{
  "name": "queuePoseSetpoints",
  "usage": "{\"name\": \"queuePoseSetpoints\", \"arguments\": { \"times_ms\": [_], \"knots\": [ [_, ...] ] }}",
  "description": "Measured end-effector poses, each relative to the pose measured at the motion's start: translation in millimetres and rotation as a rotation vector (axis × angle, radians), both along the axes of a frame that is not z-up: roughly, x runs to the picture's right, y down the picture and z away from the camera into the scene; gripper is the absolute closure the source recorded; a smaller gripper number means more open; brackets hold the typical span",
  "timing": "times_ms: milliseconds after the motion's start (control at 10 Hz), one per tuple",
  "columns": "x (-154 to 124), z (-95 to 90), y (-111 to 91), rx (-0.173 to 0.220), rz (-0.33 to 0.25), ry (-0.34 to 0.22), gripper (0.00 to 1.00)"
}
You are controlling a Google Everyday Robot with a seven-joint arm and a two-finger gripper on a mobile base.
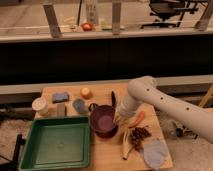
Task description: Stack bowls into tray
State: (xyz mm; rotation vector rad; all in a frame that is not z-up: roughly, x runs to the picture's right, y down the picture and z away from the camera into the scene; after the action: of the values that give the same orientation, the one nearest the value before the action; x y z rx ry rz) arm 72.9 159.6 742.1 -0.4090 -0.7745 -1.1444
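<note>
A dark purple bowl (102, 120) is just right of the green tray (31, 146), outside it. A darker reddish rim shows under its front edge (106, 133); I cannot tell whether that is the orange-red bowl nested beneath it. The tray lies at the wooden table's front left with nothing in it. My gripper (118, 119) hangs from the white arm (150, 95) and sits at the purple bowl's right rim, mostly hidden by the wrist.
An orange fruit (86, 92), blue sponge (60, 97), white cup (39, 105) and grey cup (78, 105) stand behind the tray. A carrot (136, 120), banana (126, 145), dark red grapes (141, 136) and pale bag (154, 152) lie at the front right.
</note>
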Motion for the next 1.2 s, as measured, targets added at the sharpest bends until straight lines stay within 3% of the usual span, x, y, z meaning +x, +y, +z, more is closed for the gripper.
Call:
{"name": "queuePoseSetpoints", "arguments": {
  "times_ms": [300, 500, 1200],
  "knots": [
    [5.7, 5.5, 3.1, -0.004, 0.014, 0.001, 0.32],
    [4.4, 9.3, 4.9, -0.006, 0.018, -0.007, 0.20],
    [0.6, 16.0, 9.9, -0.020, 0.018, -0.029, 0.20]
  ]
}}
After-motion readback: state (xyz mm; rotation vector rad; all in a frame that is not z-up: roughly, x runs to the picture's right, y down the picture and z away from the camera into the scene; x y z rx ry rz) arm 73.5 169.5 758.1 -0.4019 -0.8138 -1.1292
